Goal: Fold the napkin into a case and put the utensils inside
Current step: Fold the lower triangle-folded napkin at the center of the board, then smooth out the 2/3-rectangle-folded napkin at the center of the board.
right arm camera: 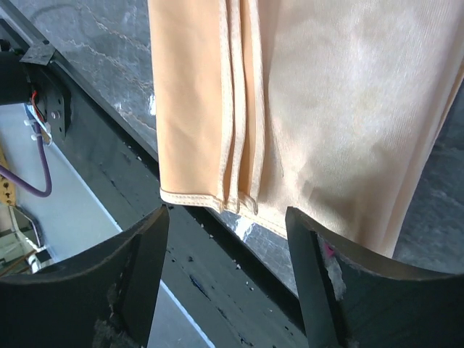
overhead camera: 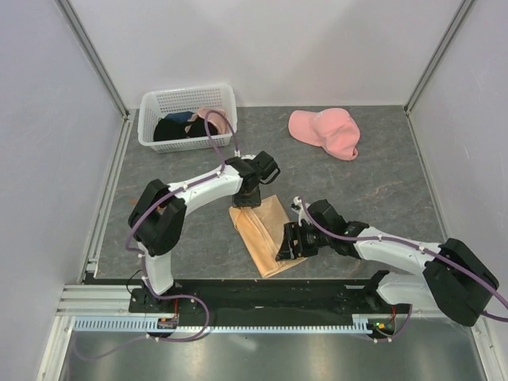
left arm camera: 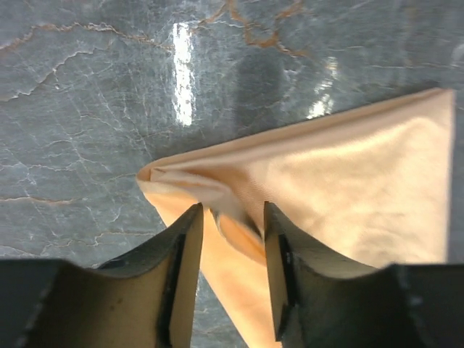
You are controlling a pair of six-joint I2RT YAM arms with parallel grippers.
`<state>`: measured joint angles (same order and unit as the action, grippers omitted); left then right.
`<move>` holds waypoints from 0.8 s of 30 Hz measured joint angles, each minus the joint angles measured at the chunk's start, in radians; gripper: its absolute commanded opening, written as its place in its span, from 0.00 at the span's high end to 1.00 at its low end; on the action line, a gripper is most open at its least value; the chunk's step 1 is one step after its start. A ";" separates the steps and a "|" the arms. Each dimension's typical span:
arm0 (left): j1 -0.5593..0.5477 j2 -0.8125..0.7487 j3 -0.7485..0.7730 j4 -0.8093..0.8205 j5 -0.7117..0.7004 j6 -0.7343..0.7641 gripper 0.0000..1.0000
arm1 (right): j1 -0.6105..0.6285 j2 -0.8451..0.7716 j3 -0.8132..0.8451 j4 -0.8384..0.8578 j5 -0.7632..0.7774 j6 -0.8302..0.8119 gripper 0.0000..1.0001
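Black and near, the right gripper (overhead camera: 286,250) is held wide open and empty at the 5 o'clock end of the napkin (overhead camera: 260,232), a peach strip folded mid-table. At its 11 o'clock end the left gripper (overhead camera: 243,200) is parted too, nothing pinched. Folding seems in hand. No utensils are seen; they must be found next.

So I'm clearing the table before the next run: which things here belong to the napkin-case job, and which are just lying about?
Job: shiny peach-tan folded cloth napkin; no utensils in view.
Lying about: pink fabric cap; white plastic lattice basket; dark and pink clothes inside it.
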<state>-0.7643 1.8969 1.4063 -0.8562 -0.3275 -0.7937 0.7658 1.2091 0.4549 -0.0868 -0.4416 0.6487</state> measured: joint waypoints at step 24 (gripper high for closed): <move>0.027 -0.197 -0.240 0.158 0.142 0.026 0.90 | -0.100 0.208 0.044 0.099 0.019 -0.039 0.82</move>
<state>-0.7376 1.7000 1.1664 -0.6983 -0.1860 -0.7673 0.6659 1.4174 0.4992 0.0120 -0.4225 0.6102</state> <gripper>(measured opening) 0.104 0.188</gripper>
